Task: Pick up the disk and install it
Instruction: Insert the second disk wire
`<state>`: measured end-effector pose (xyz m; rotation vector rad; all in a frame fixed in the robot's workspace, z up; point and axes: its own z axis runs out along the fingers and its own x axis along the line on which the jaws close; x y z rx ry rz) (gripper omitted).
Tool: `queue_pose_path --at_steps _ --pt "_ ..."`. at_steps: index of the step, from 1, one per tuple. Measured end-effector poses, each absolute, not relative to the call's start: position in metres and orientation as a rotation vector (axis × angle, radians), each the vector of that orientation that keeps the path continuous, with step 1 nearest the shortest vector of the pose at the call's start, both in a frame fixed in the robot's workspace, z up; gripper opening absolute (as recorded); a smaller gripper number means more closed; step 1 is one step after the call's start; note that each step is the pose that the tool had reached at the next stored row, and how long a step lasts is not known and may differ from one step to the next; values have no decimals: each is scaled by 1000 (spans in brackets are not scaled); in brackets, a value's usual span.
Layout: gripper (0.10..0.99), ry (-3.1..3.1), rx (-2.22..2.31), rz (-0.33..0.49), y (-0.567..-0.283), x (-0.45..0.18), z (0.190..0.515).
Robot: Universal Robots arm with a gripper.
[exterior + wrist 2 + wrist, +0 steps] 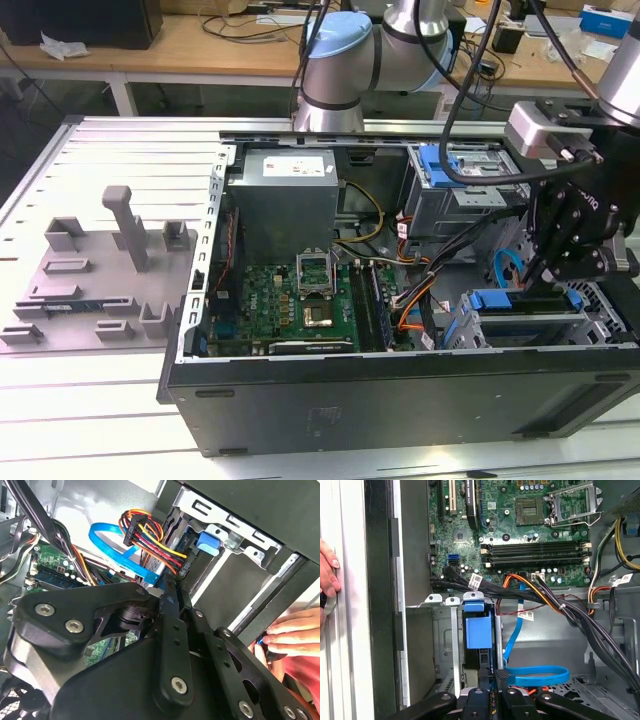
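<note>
The disk [477, 632], a flat slab of silver metal in a blue plastic frame, stands on edge in the grey sheet-metal drive cage [445, 630] at the front corner of the open black steel computer case [400, 400]. It looks partly slid into its bay, with its blue end tab near the cage's rim. The black jointed gripper [487, 675] has its fingers pinched together on the disk's near edge, as both wrist views show. So I judge the pickup done and the seating under way, not finished.

A glossy blue ribbon cable [535, 672] loops just beside the cage. Bundled black, orange and red wires [555, 600] cross above it. The green motherboard [520, 535] lies beyond. A person's hand [327, 580] is beyond the case's outer edge.
</note>
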<state>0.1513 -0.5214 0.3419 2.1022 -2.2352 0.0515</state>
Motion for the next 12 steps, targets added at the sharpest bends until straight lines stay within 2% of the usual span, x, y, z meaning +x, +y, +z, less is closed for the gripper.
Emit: queue_pose_path --at_steps 12 --pt "173 -2234 2107 49 -521 151 338"
